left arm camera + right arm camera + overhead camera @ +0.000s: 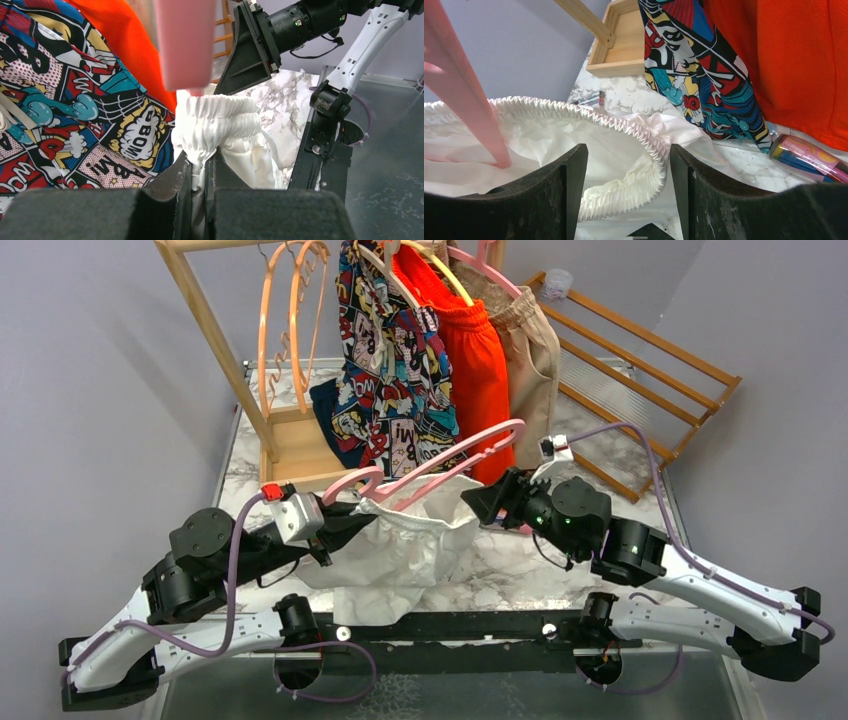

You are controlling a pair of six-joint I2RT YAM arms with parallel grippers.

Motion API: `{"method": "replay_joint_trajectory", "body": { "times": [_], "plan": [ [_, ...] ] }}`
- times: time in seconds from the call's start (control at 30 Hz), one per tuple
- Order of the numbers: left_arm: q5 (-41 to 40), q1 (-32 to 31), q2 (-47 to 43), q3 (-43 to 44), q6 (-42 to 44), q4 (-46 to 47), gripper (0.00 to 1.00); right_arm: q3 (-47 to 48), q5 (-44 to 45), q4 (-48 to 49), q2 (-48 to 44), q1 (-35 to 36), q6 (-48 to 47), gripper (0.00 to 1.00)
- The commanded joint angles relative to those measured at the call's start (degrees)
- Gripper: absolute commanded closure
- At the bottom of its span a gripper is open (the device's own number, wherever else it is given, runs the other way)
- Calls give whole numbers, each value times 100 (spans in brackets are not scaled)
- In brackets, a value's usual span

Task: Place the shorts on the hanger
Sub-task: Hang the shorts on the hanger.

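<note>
Here, at the centre of the top view, the white shorts (400, 545) lie bunched on the marble table (530, 565) with the waistband lifted. My left gripper (200, 167) is clenched on the gathered waistband, with fabric pinched between its dark fingers. My right gripper (629, 160) is released; its jaws stand apart on either side of the waistband's loop. The pink hanger (185, 45) slants across mid-frame, one end dipping inside the waist opening. At upper centre hang comic-print shorts (390, 370) and orange-red shorts (478, 350).
</note>
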Motion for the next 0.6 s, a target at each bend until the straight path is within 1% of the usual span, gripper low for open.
{"method": "replay_joint_trajectory", "body": {
  "times": [0.0, 0.13, 0.2, 0.43, 0.5, 0.57],
  "plan": [
    [121, 0, -145, 21, -96, 468, 100, -30, -105, 174, -20, 18, -139, 38],
    [86, -6, -172, -13, -90, 433, 100, -8, -241, 112, 133, 3, -159, 40],
    [94, -1, -174, -41, -75, 432, 100, -26, -321, 80, 199, -79, -154, 43],
    [102, 4, -154, -99, -66, 431, 100, -276, -1097, 316, 194, -686, -92, 60],
    [90, 0, -178, -126, -75, 430, 100, -314, -1234, 329, 233, -807, -63, 68],
    [51, -3, -190, -152, -94, 411, 100, -346, -1379, 312, 281, -962, -43, 78]
  ]
}}
